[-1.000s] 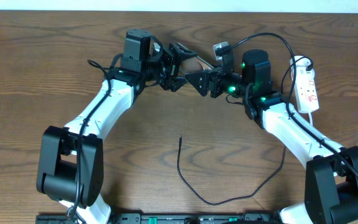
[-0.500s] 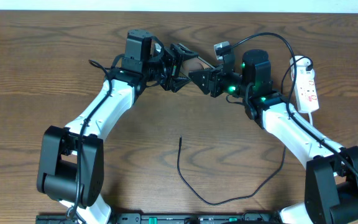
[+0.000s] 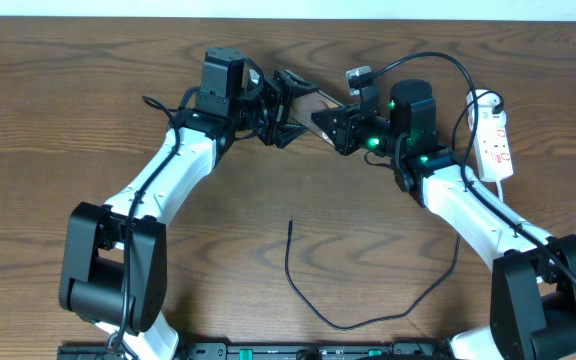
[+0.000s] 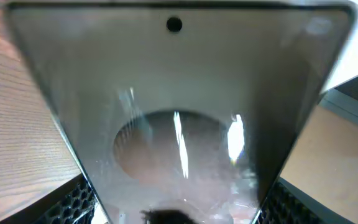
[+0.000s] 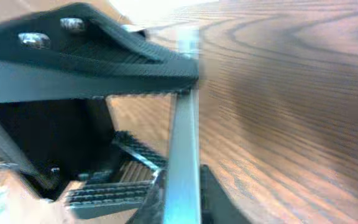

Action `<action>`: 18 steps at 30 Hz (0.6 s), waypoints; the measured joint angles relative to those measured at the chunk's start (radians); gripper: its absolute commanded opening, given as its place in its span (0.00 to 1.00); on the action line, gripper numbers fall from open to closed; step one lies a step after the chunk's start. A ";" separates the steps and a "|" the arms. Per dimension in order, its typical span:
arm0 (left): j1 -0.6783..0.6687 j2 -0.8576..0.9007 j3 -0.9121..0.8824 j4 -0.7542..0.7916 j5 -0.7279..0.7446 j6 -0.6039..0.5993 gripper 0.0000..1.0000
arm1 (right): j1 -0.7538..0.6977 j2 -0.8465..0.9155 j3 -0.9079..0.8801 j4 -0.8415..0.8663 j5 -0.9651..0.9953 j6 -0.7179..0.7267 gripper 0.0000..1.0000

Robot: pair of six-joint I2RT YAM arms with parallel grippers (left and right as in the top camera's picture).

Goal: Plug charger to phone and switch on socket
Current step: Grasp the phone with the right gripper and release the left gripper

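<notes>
The phone (image 3: 318,103) hangs above the table at the back centre, held between both grippers. My left gripper (image 3: 290,106) is shut across its width; in the left wrist view the phone (image 4: 179,93) fills the frame, with a black finger (image 4: 73,200) against each long side. My right gripper (image 3: 330,122) is shut on its end; the right wrist view shows the phone's thin edge (image 5: 184,143) pinched between the jaws. The charger (image 3: 338,322), a thin black cable, lies loose on the front of the table with its tip pointing away. The socket (image 3: 494,140) lies at the right.
The brown wooden table (image 3: 68,150) carries the socket's white cord (image 3: 480,98) leaving the socket's near end. Part of the charger cable runs under my right arm (image 3: 468,205). A black lead (image 3: 438,60) arcs over the right wrist.
My right gripper has closed from open onto the end of the phone. The left gripper has kept its hold and neither arm has shifted much.
</notes>
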 measured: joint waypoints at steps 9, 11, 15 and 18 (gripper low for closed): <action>0.000 0.000 0.000 0.000 -0.002 -0.002 0.83 | 0.000 0.001 0.000 -0.001 0.008 -0.003 0.01; 0.000 0.000 0.000 0.000 -0.005 -0.006 0.91 | 0.000 0.001 0.000 0.000 0.008 -0.003 0.01; -0.001 0.000 0.000 0.005 -0.004 -0.005 0.91 | 0.001 0.003 0.000 -0.002 0.002 -0.002 0.01; 0.000 0.000 0.000 0.005 -0.003 -0.005 0.92 | 0.000 0.004 0.000 0.007 -0.002 0.006 0.01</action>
